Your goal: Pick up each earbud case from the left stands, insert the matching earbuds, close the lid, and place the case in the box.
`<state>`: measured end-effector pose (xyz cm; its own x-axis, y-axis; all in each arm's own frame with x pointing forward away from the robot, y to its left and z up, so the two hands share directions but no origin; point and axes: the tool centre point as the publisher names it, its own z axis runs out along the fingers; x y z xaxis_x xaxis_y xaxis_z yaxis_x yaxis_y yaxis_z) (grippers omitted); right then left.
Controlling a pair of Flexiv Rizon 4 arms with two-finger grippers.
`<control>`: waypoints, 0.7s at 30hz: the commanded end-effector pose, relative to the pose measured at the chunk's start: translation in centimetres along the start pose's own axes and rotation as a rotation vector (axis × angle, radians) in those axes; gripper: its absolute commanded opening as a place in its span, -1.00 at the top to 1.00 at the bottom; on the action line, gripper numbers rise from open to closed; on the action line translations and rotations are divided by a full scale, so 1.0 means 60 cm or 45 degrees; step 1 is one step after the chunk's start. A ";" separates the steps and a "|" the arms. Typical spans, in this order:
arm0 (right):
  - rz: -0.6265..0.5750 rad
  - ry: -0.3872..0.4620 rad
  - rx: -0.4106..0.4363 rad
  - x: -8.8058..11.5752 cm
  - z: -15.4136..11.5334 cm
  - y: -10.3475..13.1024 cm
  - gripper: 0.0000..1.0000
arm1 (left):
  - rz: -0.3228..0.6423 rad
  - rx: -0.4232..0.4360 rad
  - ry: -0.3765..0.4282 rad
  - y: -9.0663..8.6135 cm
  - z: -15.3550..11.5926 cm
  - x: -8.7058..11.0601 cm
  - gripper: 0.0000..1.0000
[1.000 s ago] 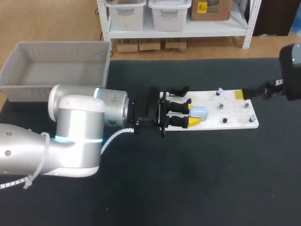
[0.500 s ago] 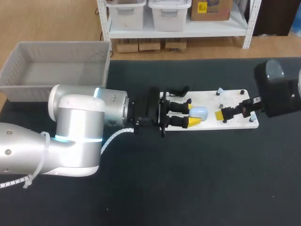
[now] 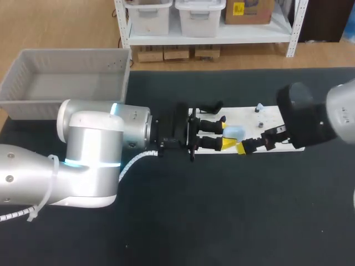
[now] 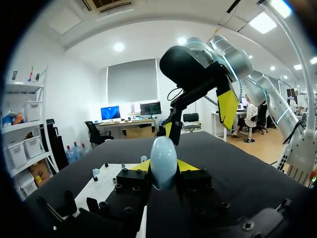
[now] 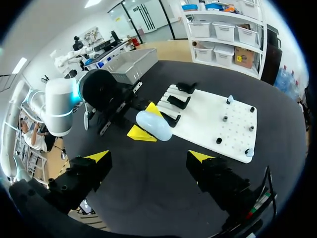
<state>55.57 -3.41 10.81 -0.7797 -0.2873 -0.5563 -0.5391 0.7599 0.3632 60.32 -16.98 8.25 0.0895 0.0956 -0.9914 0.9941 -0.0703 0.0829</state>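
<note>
So the left gripper [image 3: 226,135] is pinching the pale blue egg-shaped plastic earbud case [image 3: 235,132] between its yellow tips. It's holding it over the end of the white pegged board [image 3: 241,115] nearest the left arm. In the left wrist view the case [image 4: 163,159] is sitting squarely between the two fingers, one pressing on each side. Its long axis is running out along those fingers, so the rounded free end is pointing away from the left arm and toward the right one.

That's the bit that matters imo. The right gripper [image 5: 148,157] is hanging there with its jaws spread wide and nothing in them. The case [image 5: 153,125] is lying straight ahead of it, roughly centred on the gap but not between the tips yet. In the head view one right yellow tip is sitting just beside the case, on the side nearer the robot, and I'm not seeing the other tip there. So the two grippers are facing each other nose to nose with the case in between, and the right arm is the only free one near it.

I'm guessing the right fingers are going for that free end next, which means coming in across the case rather than along it. I can't tell whether the lid is open. The grey plastic bin [image 3: 72,53] is sitting well apart, back beside the left arm.
</note>
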 end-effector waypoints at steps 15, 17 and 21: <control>0.054 0.004 0.023 -0.014 0.044 -0.023 -1.00 | 0.004 -0.009 -0.005 -0.003 0.000 0.002 1.00; 0.062 0.004 0.026 -0.015 0.047 -0.027 -1.00 | 0.004 -0.009 -0.005 -0.003 0.000 0.002 1.00; 0.077 0.003 0.032 -0.018 0.051 -0.033 -1.00 | 0.004 -0.009 -0.005 -0.003 0.000 0.002 1.00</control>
<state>58.08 -3.10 8.70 -0.8105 -0.2439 -0.5325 -0.4850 0.7892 0.3768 60.32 -16.98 8.25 0.0893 0.0957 -0.9914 0.9941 -0.0701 0.0828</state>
